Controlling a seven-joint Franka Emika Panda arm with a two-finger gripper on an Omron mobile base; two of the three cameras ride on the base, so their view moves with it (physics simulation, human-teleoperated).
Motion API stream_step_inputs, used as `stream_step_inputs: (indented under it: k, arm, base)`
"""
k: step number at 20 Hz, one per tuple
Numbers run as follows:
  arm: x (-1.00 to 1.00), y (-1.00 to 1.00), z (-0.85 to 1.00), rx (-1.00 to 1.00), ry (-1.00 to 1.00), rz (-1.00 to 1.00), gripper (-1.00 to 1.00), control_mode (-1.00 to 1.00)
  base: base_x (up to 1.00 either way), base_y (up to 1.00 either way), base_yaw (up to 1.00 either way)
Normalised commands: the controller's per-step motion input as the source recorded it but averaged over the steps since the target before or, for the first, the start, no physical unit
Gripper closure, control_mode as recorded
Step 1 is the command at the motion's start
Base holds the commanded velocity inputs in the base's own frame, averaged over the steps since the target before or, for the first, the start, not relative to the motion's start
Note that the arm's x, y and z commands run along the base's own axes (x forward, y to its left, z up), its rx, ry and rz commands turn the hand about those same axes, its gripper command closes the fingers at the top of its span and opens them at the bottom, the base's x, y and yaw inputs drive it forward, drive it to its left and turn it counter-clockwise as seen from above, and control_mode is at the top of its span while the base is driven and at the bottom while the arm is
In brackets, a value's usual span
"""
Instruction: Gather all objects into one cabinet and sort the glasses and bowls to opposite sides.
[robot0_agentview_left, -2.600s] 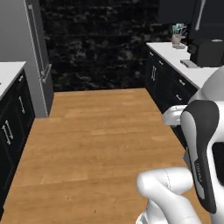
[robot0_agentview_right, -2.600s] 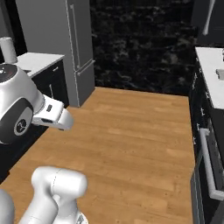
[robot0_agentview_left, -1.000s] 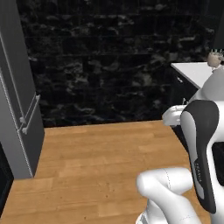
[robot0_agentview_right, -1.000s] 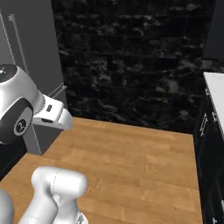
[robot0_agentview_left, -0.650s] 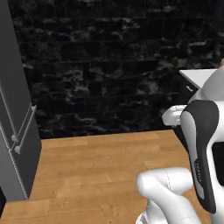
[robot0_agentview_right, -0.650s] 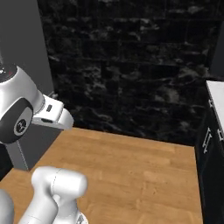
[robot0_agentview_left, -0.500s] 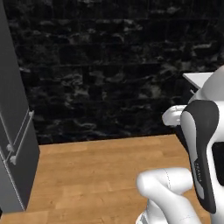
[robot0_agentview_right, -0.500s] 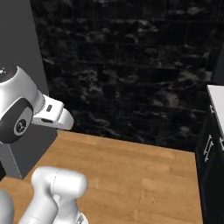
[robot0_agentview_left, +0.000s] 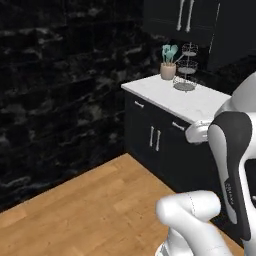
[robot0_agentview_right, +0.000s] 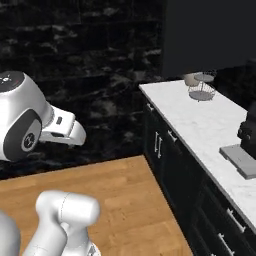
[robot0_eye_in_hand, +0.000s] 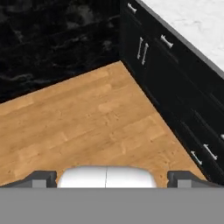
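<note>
The two-finger gripper (robot0_eye_in_hand: 106, 177) hangs over the warm brown wooden plank floor (robot0_eye_in_hand: 78, 122) with its two dark finger tips (robot0_eye_in_hand: 41, 178) spread wide apart and nothing between them. To the right of the floor runs a row of black base cabinets with short silver pulls (robot0_agentview_left: 155, 140), topped by a white marble counter (robot0_agentview_right: 210, 125). On the near right of that counter sits a dark appliance on a grey base (robot0_agentview_right: 246, 150). Farther along it stands a tiered silver wire stand (robot0_agentview_left: 186, 70), and just beside it a beige pot holding teal utensils (robot0_agentview_left: 168, 62). Above them hang black wall cabinets with long silver bar handles (robot0_agentview_left: 185, 15). Farthest back rises a black marbled tile wall (robot0_agentview_left: 60, 85). None of the cups or bowls can be made out
</note>
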Motion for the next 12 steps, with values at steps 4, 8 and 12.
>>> stream_step_inputs:
  k: [4,8,12]
  arm:
    - [0.00,0.00,0.00,0.00,0.00,0.00,-1.00,1.00]
    - [0.00,0.00,0.00,0.00,0.00,0.00,-1.00,1.00]
    - [0.00,0.00,0.00,0.00,0.00,0.00,-1.00,1.00]
  base:
    - [0.00,0.03,-0.98]
    - [0.00,0.02,-0.97]
    - [0.03,0.02,-0.93]
